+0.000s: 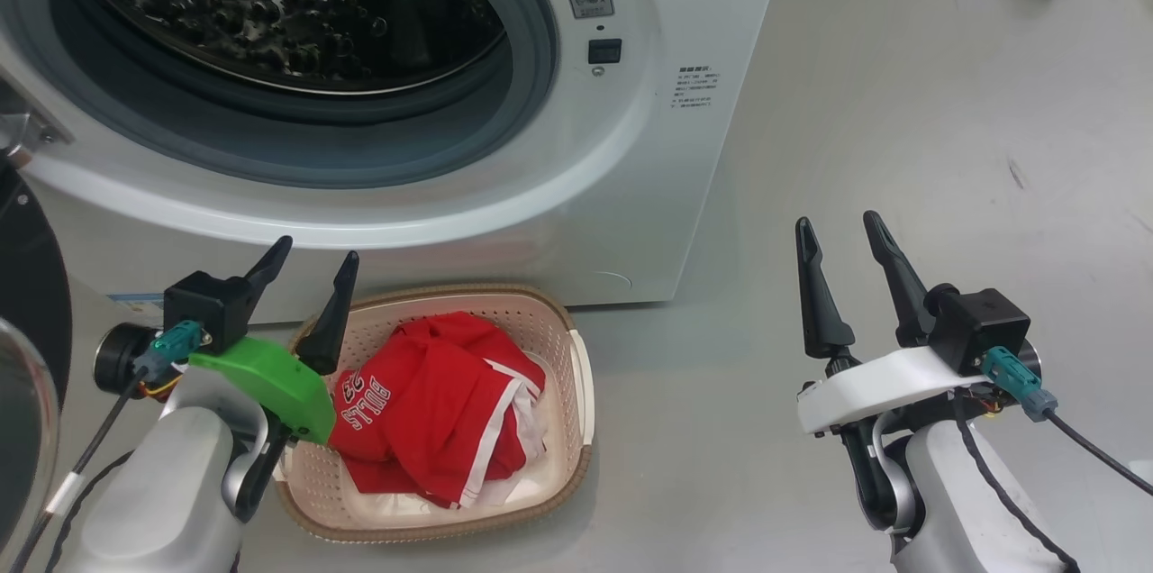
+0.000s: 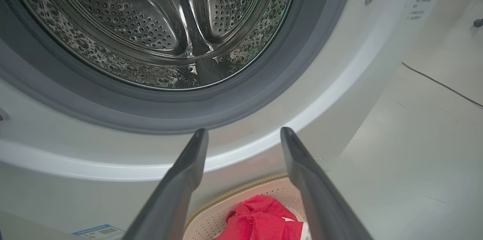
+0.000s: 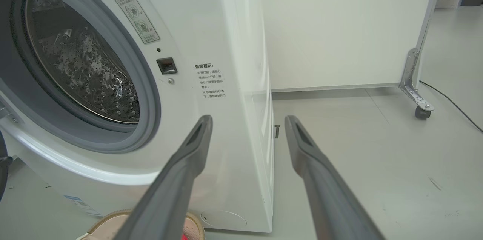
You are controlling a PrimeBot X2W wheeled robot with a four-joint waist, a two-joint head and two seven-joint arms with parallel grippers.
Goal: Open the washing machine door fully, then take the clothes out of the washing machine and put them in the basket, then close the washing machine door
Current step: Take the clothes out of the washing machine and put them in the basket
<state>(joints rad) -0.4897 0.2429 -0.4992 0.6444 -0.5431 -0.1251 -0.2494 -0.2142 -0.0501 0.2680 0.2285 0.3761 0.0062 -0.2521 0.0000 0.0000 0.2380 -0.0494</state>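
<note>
The white washing machine [image 1: 630, 150] stands with its grey-rimmed opening uncovered and a bare steel drum [image 2: 151, 25] inside. Its door [image 1: 31, 285] is swung out at the far left edge, black frame and glass partly in view. On the floor before the machine sits the cream basket [image 1: 576, 375], holding the red clothes [image 1: 432, 402] with white trim and "BULLS" lettering. My left gripper [image 1: 315, 250] hangs open over the basket's left rim with nothing between its fingers. My right gripper [image 1: 837, 220] is open over the bare floor, to the right of the machine.
Grey floor stretches to the right of the machine. A white partition panel [image 3: 339, 25] on a metal caster leg [image 3: 415, 93] stands behind it. A black cable [image 2: 441, 85] runs across the floor at the right.
</note>
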